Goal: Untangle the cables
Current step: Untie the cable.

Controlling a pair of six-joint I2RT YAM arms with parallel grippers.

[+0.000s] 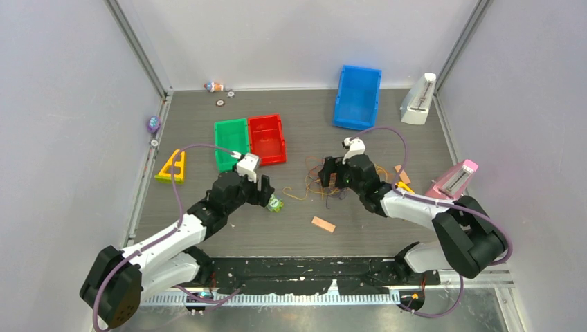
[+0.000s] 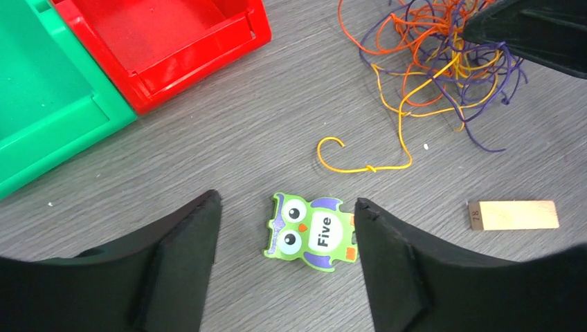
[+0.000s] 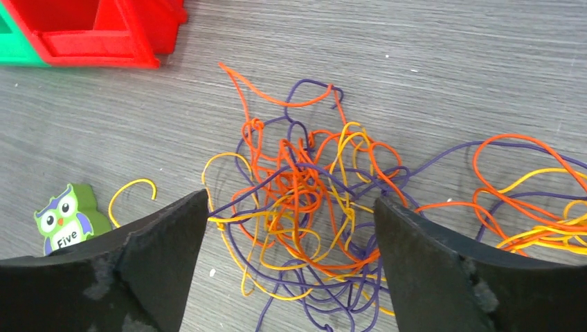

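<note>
The cables (image 3: 304,200) are a loose tangle of thin orange, yellow and purple strands on the grey table; they also show in the top view (image 1: 320,181) and the left wrist view (image 2: 443,62). One yellow strand (image 2: 367,166) trails out toward the left. My right gripper (image 3: 291,207) is open, its jaws spread on either side of the tangle just above it, with strands lying between them. My left gripper (image 2: 287,207) is open and empty, left of the tangle, above a green owl card (image 2: 310,232).
A red bin (image 1: 267,137) and a green bin (image 1: 231,142) stand behind the left gripper. A blue bin (image 1: 358,95) is at the back. A small wooden block (image 1: 323,224) lies in front. A yellow triangle (image 1: 172,167) lies far left; white and pink wedges (image 1: 451,181) at the right.
</note>
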